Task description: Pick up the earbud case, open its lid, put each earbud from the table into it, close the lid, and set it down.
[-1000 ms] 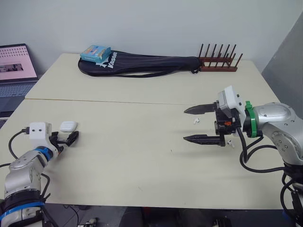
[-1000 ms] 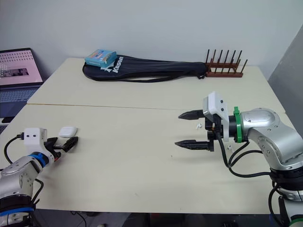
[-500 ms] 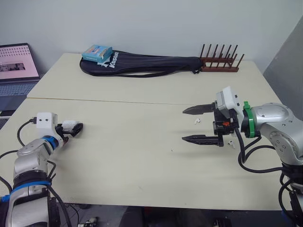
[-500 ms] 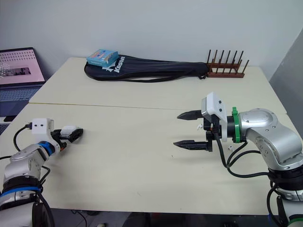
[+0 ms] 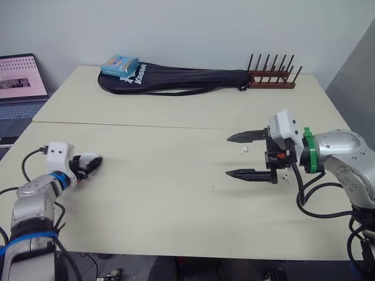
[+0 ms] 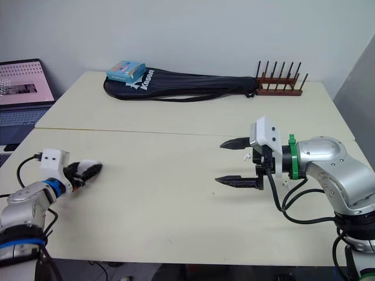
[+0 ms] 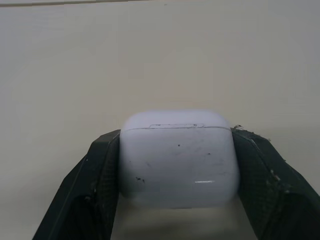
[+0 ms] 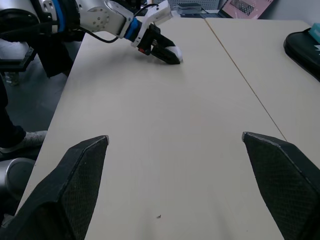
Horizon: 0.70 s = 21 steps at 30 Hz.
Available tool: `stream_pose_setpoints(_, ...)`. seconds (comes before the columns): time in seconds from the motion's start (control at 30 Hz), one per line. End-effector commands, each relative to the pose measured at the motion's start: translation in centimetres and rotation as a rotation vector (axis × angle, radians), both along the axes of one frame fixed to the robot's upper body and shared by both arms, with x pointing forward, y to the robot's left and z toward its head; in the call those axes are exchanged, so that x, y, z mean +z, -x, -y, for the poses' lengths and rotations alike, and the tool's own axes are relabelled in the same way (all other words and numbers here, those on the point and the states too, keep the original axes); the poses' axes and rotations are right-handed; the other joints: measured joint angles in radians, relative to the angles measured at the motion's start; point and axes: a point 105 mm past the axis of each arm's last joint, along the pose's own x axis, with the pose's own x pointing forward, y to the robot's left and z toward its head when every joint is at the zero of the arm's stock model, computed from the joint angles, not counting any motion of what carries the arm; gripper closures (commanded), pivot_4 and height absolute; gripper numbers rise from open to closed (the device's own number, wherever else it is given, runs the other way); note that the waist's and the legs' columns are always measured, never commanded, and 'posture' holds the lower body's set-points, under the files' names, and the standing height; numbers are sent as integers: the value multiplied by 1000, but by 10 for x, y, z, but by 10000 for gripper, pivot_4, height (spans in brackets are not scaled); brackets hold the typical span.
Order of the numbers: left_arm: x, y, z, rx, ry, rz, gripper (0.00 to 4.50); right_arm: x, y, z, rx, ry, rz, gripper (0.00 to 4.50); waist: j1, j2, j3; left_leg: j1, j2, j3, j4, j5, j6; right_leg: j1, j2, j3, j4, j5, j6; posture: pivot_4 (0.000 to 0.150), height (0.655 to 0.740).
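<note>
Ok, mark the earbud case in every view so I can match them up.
Left eye view: earbud case near the table's left edge.
Right eye view: same spot, table's left side.
Left wrist view: close up, a black finger on each side.
Right wrist view: far across the table.
Shared landmark: the left tool gripping it.
</note>
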Motion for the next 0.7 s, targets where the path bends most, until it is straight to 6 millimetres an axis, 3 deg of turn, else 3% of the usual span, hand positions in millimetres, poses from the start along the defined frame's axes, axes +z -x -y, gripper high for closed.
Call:
stream_pose_setpoints(0.03, -3, 24, 95, -429, 4, -1, 16905, -2, 8, 19, -34, 24, 34, 0, 7, 0, 0, -1, -1, 0, 0, 0, 0, 0, -2, 0, -2, 0, 0, 1500, 7087)
stream_pose_setpoints(0.17, 3, 53, 174, -720, 18, 70, 16905, -28, 19, 33, -84, 67, -68, 0, 28, 0, 0, -3, -6, 1, 1, -1, 1, 1, -7, 2, -6, -1, 1, 1500, 7087)
stream_pose_setpoints(0.33, 12, 79, 237, -982, 8, 210, 16905, -45, 38, 20, -101, 30, -197, 0, 18, -1, 1, -2, -6, 3, 2, 0, 1, 1, 1, 2, -4, 0, 0, 1500, 7087)
stream_pose_setpoints(0.43, 14, 89, 261, -1087, -17, 300, 16905, -56, 48, 7, -139, -21, -341, 0, 1, 0, 1, 1, -1, 2, 0, 0, 1, 2, 6, 4, -3, 0, -1, 1500, 7087)
stream_pose_setpoints(0.53, 23, 87, 279, -1141, -55, 441, 16905, -66, 45, -1, -215, -89, -543, 0, -5, -1, 1, 1, 0, 3, 0, 0, 1, 1, 8, 4, -3, 0, -1, 1500, 7087)
stream_pose_setpoints(0.7, 32, 87, 293, -1197, -107, 594, 16905, -70, 40, -13, -239, -133, -721, 0, -3, -3, 2, 0, -4, 7, 2, 0, 1, 1, 5, 6, -4, 1, -1, 1500, 7087)
